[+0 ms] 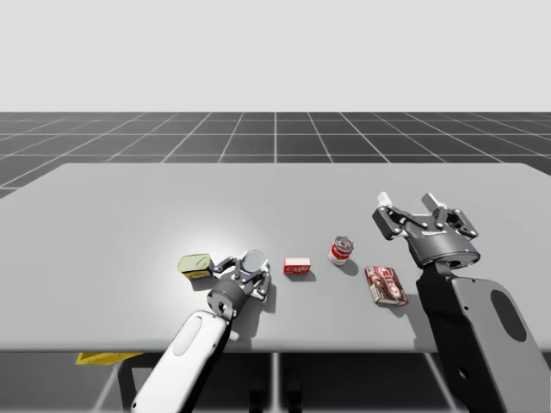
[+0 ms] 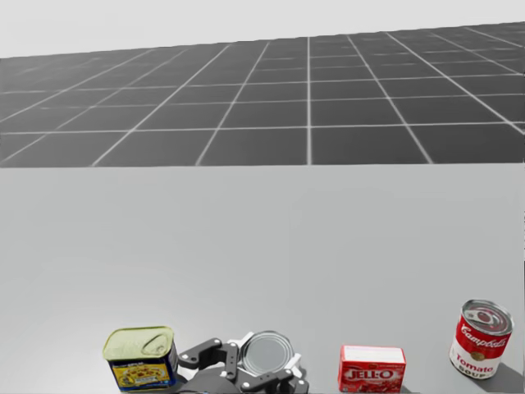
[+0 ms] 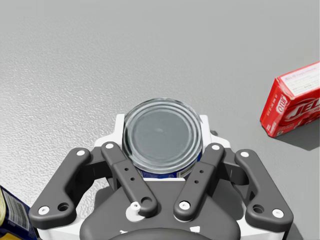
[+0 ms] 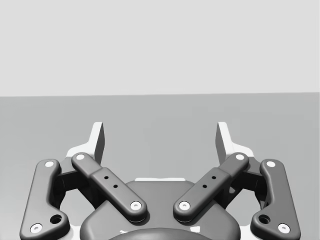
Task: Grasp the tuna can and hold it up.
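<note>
On the grey table (image 1: 275,194), from left: a yellow-topped oblong can (image 1: 195,265) stands upright near the front edge, just beside my left gripper (image 1: 250,268). That gripper is clenched on the tuna can (image 1: 254,261), its two white fingers (image 3: 120,124) pressing the can's wall from opposite sides, as the left wrist view shows, with the silver lid facing the camera. In that view the tuna can (image 3: 162,137) sits square between the fingers of my left gripper (image 3: 162,127), and a corner of the oblong can (image 3: 11,220) shows beside the gripper. Whether the tuna can has cleared the table I cannot tell.

From my head, the oblong can (image 2: 141,357) and the tuna can (image 2: 267,353) appear close together but apart, the tuna can's lid tipped toward me in my left gripper (image 2: 264,361).

Next along, a small red box (image 1: 297,267) lies apart from the gripper, then a red-and-white round can (image 1: 341,250) stands upright, and a flat red packet (image 1: 386,285) lies nearer the front edge.

At far right, my right gripper (image 1: 421,212) hangs above the table, well apart from every item, its fingers (image 4: 98,137) spread wide with nothing between them.
</note>
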Available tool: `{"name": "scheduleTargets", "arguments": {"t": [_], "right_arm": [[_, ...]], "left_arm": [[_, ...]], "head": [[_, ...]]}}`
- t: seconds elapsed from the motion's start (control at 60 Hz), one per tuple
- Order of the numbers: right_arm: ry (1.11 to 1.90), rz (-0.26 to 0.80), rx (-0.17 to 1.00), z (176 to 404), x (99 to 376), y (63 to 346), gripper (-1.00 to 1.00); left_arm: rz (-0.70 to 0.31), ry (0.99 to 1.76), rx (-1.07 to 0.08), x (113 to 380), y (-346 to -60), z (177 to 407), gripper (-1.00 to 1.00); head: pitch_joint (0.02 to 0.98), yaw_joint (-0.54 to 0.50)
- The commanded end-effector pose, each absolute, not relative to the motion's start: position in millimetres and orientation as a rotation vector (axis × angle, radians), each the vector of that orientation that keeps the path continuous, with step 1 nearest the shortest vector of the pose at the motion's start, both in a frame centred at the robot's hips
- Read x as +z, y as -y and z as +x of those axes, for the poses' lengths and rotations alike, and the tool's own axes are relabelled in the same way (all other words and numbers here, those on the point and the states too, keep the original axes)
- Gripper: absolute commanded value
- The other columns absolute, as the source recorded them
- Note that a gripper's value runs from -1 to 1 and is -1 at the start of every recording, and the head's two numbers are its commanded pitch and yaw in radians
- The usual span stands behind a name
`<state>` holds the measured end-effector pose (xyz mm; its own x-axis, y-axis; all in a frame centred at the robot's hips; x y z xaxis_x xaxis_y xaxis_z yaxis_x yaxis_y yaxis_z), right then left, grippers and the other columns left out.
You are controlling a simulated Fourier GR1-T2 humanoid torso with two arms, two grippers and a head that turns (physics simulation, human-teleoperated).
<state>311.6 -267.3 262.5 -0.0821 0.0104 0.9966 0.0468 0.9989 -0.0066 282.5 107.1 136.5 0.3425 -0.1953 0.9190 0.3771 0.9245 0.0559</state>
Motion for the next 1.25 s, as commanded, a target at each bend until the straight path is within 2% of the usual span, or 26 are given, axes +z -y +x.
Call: {"name": "scheduleTargets", "arguments": {"t": [0.017, 0.217, 0.317, 0.533, 0.983, 1.25], "right_arm": [[1.654, -0.037, -0.030, 312, 263, 267, -1.00], [1.654, -0.032, -0.023, 312, 262, 268, -1.00], [1.651, -0.030, -0.014, 313, 261, 268, -1.00], [1.645, -0.021, 0.002, 315, 259, 270, -1.00], [1.652, -0.003, 0.032, 314, 259, 272, -1.00], [1.655, 0.016, 0.054, 312, 259, 272, -1.00]], "left_arm": [[-0.236, 1.092, -0.453, 119, -108, 275, 1.00], [-0.228, 1.094, -0.436, 121, -106, 279, 1.00], [-0.216, 1.120, -0.441, 134, -106, 280, 1.00], [-0.211, 1.219, -0.450, 186, -109, 285, 1.00], [-0.166, 1.415, -0.501, 272, -106, 306, 1.00], [-0.121, 1.583, -0.521, 330, -103, 310, 1.00]], "head": [[0.471, 0.12], [0.454, 0.12], [0.453, 0.12], [0.436, 0.12], [0.426, 0.13], [0.427, 0.13]]}}
